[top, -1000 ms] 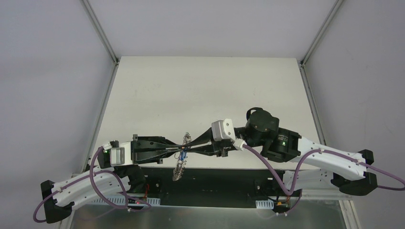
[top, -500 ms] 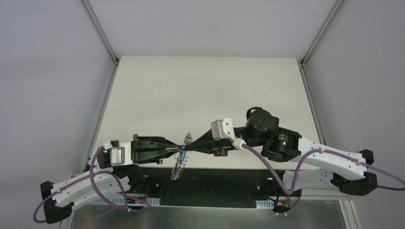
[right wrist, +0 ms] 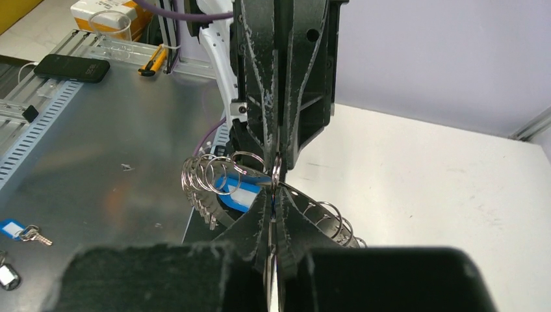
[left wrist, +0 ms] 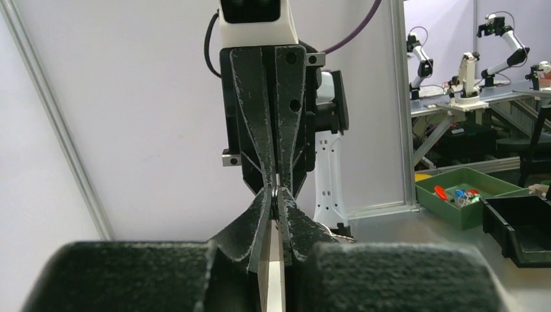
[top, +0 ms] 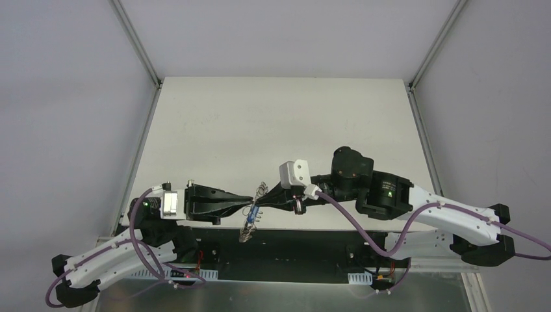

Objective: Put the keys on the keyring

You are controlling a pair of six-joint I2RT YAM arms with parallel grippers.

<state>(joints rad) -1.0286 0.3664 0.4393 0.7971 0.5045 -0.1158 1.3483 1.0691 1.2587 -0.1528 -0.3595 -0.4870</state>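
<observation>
The keyring point(top: 249, 225) hangs in the air between my two grippers over the table's near edge. In the right wrist view it is a grey band point(right wrist: 206, 195) fringed with silver wire loops. My left gripper point(top: 249, 206) and right gripper point(top: 262, 202) meet tip to tip, both shut on it. The right fingertips point(right wrist: 273, 190) pinch at a wire loop, and the left gripper point(left wrist: 276, 194) pinches a thin ring seen edge-on. A blue-tagged key point(right wrist: 238, 190) hangs at the pinch; whether it is threaded I cannot tell. Another blue-tagged key point(right wrist: 19, 231) lies on the metal plate.
A metal plate point(right wrist: 97, 143) lies below the table's near edge, with a phone point(right wrist: 62, 67), a yellow-handled tool point(right wrist: 153, 61) and a clear cup point(right wrist: 107, 23) at its far side. A dark object point(right wrist: 5, 275) is cut off by the frame. The white table point(top: 279, 130) stretches behind.
The left arm has pushed right and the right gripper has come left and turned. The pinch point and the hanging keyring have shifted slightly right. The right gripper has closed; the left stays nearly shut.
</observation>
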